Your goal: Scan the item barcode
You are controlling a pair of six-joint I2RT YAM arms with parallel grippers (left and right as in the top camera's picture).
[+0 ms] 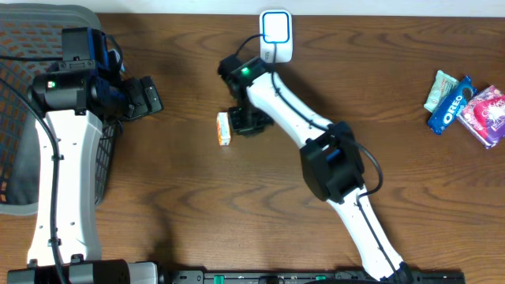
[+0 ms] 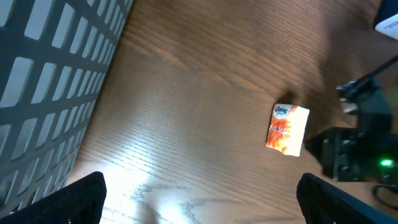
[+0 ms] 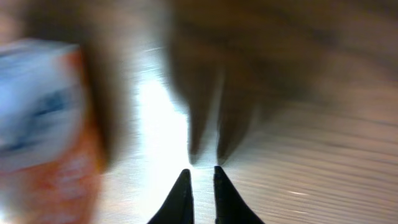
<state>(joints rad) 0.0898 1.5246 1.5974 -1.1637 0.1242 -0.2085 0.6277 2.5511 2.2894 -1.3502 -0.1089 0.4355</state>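
The item, a small orange-and-white packet (image 1: 224,128), lies flat on the wooden table; it also shows in the left wrist view (image 2: 287,129). My right gripper (image 1: 246,120) sits just to its right. In the right wrist view its jaws (image 3: 201,175) are shut to a thin gap over bare wood, and the packet (image 3: 43,124) is a blur to their left, outside the fingers. My left gripper (image 1: 147,96) hovers at the left, wide open (image 2: 199,196) and empty. A white scanner with a blue face (image 1: 276,35) stands at the far edge.
A grey mesh basket (image 1: 16,118) fills the left side, next to the left arm, and shows again in the left wrist view (image 2: 50,81). An Oreo pack (image 1: 450,104), a pink packet (image 1: 485,114) and a pale green packet (image 1: 439,89) lie at the far right.
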